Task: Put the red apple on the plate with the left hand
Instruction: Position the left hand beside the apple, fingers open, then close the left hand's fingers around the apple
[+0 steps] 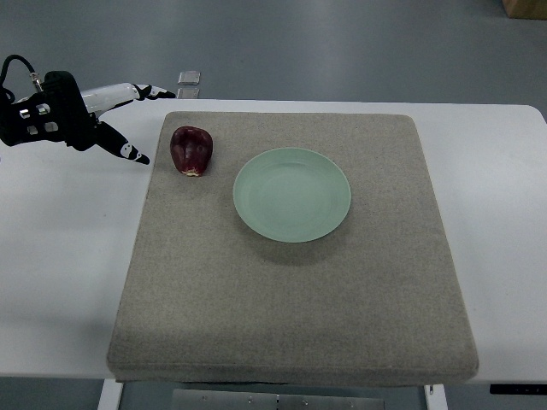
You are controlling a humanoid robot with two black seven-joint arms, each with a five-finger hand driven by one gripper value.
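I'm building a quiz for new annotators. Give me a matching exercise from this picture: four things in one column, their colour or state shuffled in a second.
Things:
1. apple
2. plate
3. left hand
4. mat

Colour or state:
A. pale green, bare
B. grey-brown, lying on the white table
C. dark red, beside the plate on the mat
D. fingers spread, holding nothing

Pairs: 1-C, 2-A, 3-D, 4-B

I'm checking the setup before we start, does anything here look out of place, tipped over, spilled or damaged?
Nothing stands out. The red apple sits on the grey mat just left of the empty green plate, apart from it. The left hand is over the white table left of the apple, fingers spread, holding nothing.
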